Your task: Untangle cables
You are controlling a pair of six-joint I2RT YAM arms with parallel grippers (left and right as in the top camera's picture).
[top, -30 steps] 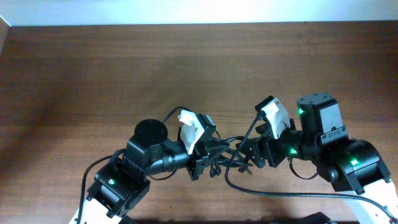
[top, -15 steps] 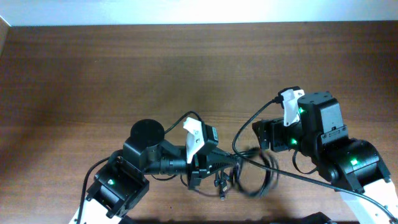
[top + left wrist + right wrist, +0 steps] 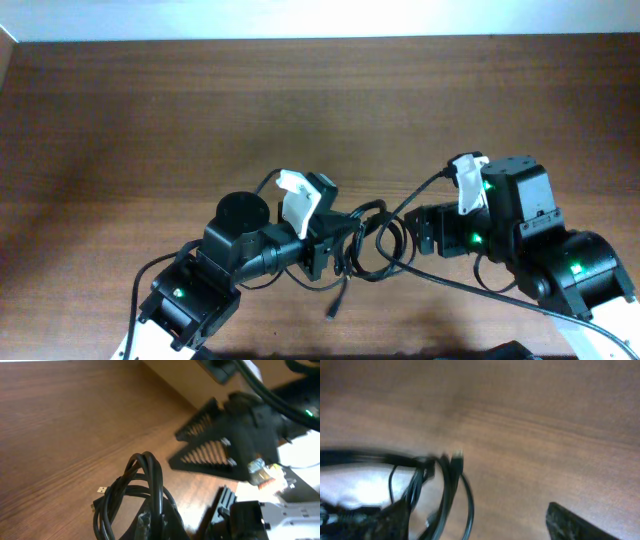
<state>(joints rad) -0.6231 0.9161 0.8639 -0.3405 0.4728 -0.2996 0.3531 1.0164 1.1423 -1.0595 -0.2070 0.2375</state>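
While the left pincer point(image 3: 338, 248) is clamped on the cables point(image 3: 378, 245), their looped bundle sits between both pincers over the surface point(image 3: 150, 120). Right pincer point(image 3: 420, 232): fingers apart, gripping nothing.

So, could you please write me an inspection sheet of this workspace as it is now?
Surface: brown wooden table, grain visible.
Job's things: cables in one tangled black bundle, a metal-tipped plug showing.
Clutter: nothing seen.
Grippers: left end effector appears shut on the bundle; right end effector open, apart from it.
Cables: thick arm wire trails from the right arm.
Surroundings: pale strip beyond the far table edge.
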